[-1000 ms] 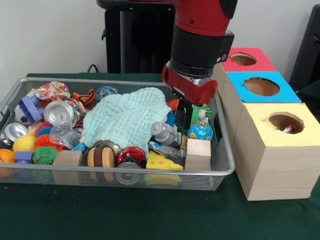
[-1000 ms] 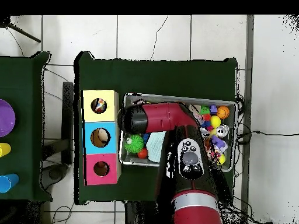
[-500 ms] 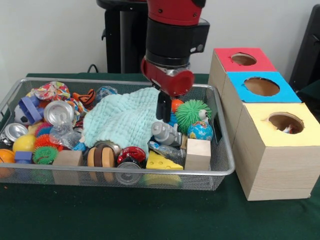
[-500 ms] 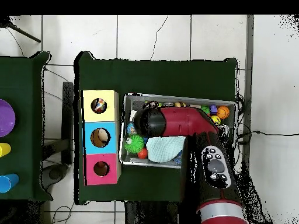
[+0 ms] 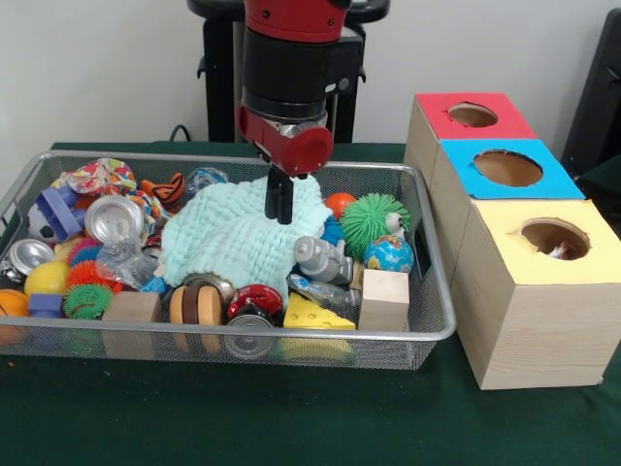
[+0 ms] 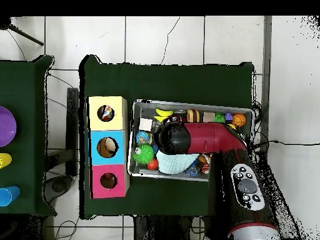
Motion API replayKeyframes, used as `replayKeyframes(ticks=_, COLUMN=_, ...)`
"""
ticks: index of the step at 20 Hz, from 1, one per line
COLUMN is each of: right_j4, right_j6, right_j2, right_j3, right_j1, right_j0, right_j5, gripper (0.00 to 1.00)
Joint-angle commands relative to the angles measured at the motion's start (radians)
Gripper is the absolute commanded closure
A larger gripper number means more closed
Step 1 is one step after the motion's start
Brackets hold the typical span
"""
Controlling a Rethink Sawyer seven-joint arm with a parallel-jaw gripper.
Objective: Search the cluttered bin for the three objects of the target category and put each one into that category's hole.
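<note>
The pincer (image 5: 279, 206) hangs clenched and empty over the pale green cloth (image 5: 238, 236) in the wire bin (image 5: 427, 325), so a descent here risks snagging fabric rather than a target, whose category I cannot tell, while the yellow box (image 5: 539, 291) already holds something.

Much of the mint cloth (image 6: 174, 164) under the arm (image 6: 206, 139) in overhead view
</note>
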Motion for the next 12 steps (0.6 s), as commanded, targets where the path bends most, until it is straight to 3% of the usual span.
replayKeyframes(ticks=1, right_j4=-0.127, right_j6=-0.338, right_j2=0.154, right_j3=0.049, right_j1=0.048, right_j0=-0.094, right_j5=-0.036, gripper=1.00)
replayKeyframes(ticks=12, right_j4=-0.223, right_j6=-0.415, right_j2=0.243, right_j3=0.045, right_j1=0.054, right_j0=-0.228, right_j5=0.002, gripper=1.00)
